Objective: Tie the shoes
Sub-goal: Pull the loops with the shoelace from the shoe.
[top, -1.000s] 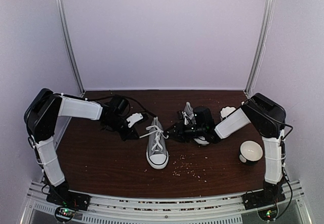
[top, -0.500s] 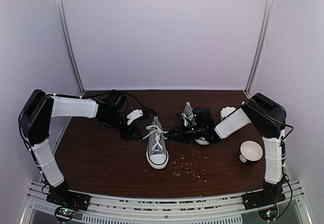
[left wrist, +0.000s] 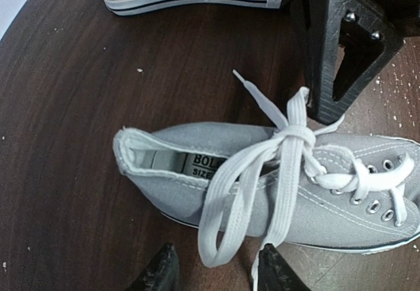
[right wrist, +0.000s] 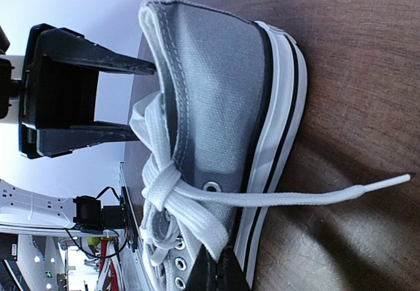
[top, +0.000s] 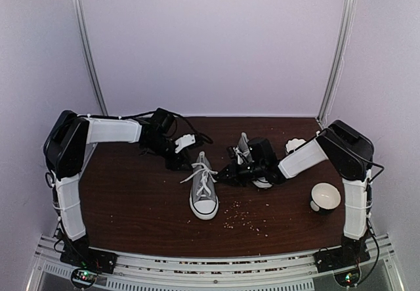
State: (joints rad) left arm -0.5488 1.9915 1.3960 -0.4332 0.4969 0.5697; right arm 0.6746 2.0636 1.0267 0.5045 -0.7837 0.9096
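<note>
Roughly halfway at best, I'd judge. Far left: the left gripper [left wrist: 216, 276] hangs over the back-left part of the tabletop [top: 125, 199], beside the heel of the front shoe [top: 203, 189]. Its fingertips [left wrist: 161, 274] stand apart w/ nothing clamped btw them. The bottom of a lace loop [left wrist: 220, 238] droops right to the gap but isn't pinched.

Ctr: the front shoe sits upright near the middle of the tabletop, toe cap toward the near edge. Its lace is crossed into a knot [left wrist: 296, 134] at the top eyelets, w/ one long loop on the side facing the left arm and a free end [right wrist: 328, 196] trailing out over the wood. A second, smaller loop shows toward the right gripper, so prob. a two-loop bow, not pulled snug.

Right of ctr: the right gripper [right wrist: 218, 272] is closed tight, low against the shoe's side by the eyelets. Lace runs down to it, but whether it actually nips the lace, can't tell. Just behind it, toward the back edge, stands the back shoe [top: 244, 148]. Its laces are mostly hidden by the arm, so tied vs. untied is unclear.

Far right: a white cup [top: 326, 197] near the right edge, and crumbs [top: 244, 217] scattered toward the near edge.

Left to do, as I read it: cinch the bow on the front shoe, then likely the whole back shoe.
</note>
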